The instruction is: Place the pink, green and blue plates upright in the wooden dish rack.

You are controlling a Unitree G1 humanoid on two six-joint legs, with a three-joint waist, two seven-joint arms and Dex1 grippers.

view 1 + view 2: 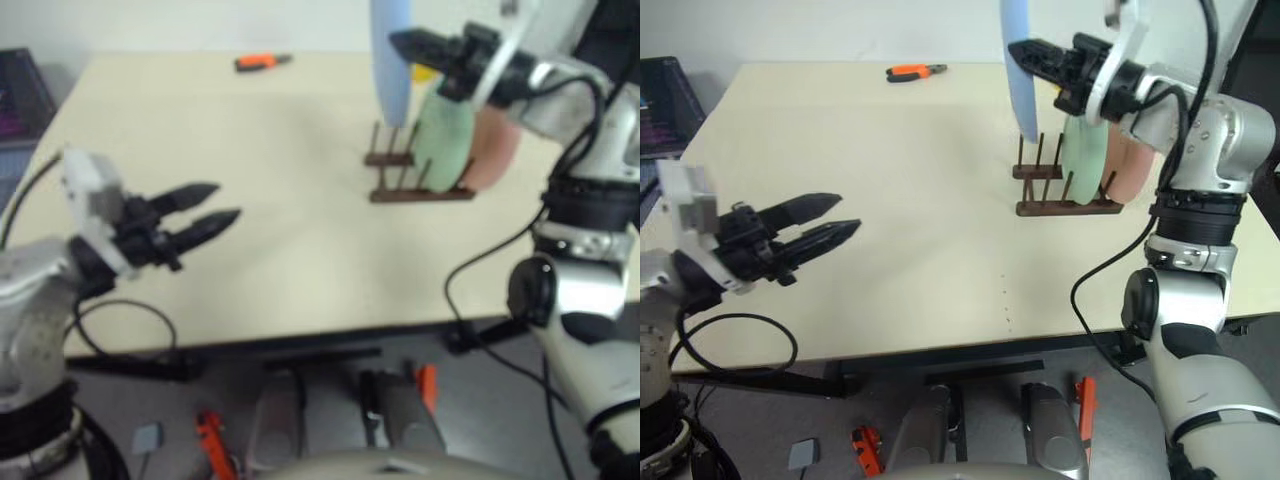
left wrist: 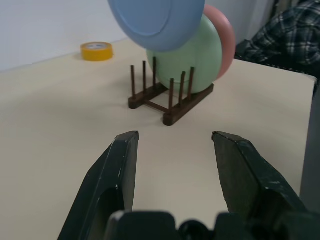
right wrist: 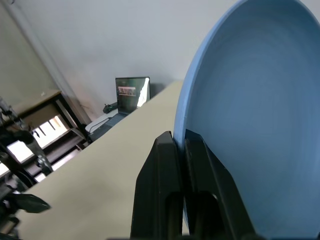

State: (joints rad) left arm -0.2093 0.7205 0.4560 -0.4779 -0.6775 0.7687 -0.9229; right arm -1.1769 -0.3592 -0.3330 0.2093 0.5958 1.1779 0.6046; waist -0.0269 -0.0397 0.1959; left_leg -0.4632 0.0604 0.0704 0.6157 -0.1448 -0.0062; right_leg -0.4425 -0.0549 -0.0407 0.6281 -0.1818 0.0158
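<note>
Blue plate [image 1: 1018, 70] hangs edge-on above the wooden dish rack [image 1: 1065, 190], pinched at its rim by the right gripper [image 1: 1025, 52], whose fingers are clamped tight on it. Held vertical so it can drop straight between the pegs; its lower edge sits just over the empty left slots. Green plate [image 1: 1085, 160] and pink plate [image 1: 1130, 165] already stand upright in the rack's right-hand slots, green to the left of pink, leaning slightly on the pegs. Left gripper [image 1: 830, 222] hovers well apart from the rack over bare table [image 1: 890, 150], fingers roughly half spread, holding nothing; judged to be parked clear of the right arm's path. Judgement: last of three plates, insertion not yet done. Risk: rim striking a peg top and tipping the light rack.
</note>
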